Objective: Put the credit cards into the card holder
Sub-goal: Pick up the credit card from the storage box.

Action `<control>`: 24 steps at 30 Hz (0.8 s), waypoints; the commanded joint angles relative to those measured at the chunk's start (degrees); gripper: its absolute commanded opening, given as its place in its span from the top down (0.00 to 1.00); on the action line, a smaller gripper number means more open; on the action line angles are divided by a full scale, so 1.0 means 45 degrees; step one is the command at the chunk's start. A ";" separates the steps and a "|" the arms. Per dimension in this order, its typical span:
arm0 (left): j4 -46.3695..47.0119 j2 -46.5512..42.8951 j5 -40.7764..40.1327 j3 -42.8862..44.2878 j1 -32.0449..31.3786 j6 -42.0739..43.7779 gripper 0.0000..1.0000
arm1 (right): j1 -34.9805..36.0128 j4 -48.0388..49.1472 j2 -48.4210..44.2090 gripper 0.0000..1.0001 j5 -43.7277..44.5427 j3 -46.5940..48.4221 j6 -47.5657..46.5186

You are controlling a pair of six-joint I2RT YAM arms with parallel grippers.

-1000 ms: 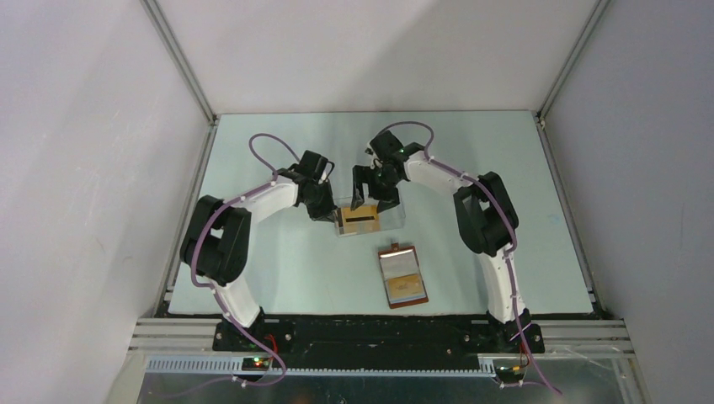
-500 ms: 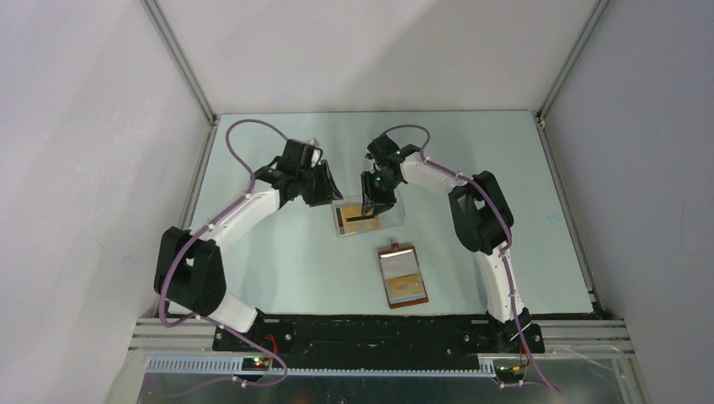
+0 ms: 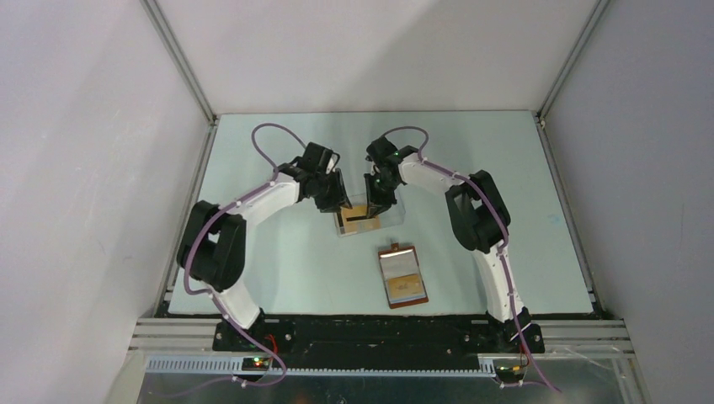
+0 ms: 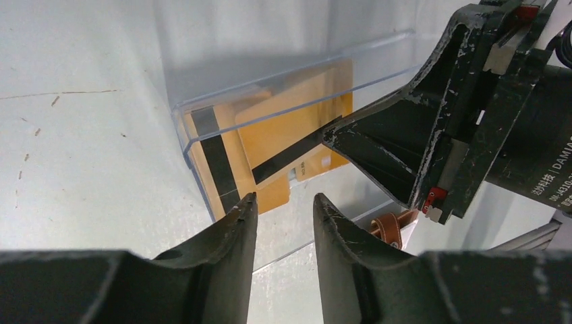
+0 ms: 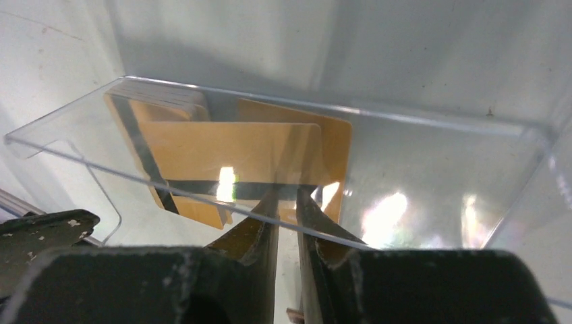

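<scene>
From above, my left end effector (image 3: 338,198) and right end effector (image 3: 373,204) meet over the clear box (image 3: 391,217) on the desk (image 3: 278,261), where the credit cards (image 3: 360,212) lie. The card holder (image 3: 402,276) lies open nearer my bases, apart from the box.

Through my left wrist camera, my left fingers (image 4: 236,223) stand parted and released, nothing between them, just at the box's wall. My right end effector is closing on one credit card (image 4: 290,123) at its dark stripe.

Through my right wrist camera, those fingers are still slightly apart at that card's striped edge, the card tilted above the stack.
</scene>
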 commanded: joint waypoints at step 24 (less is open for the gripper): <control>0.0219 0.2508 -0.0889 0.1244 -0.0819 -0.1058 0.69 | 0.0142 -0.0475 0.0963 0.85 -0.0099 0.0235 -0.0043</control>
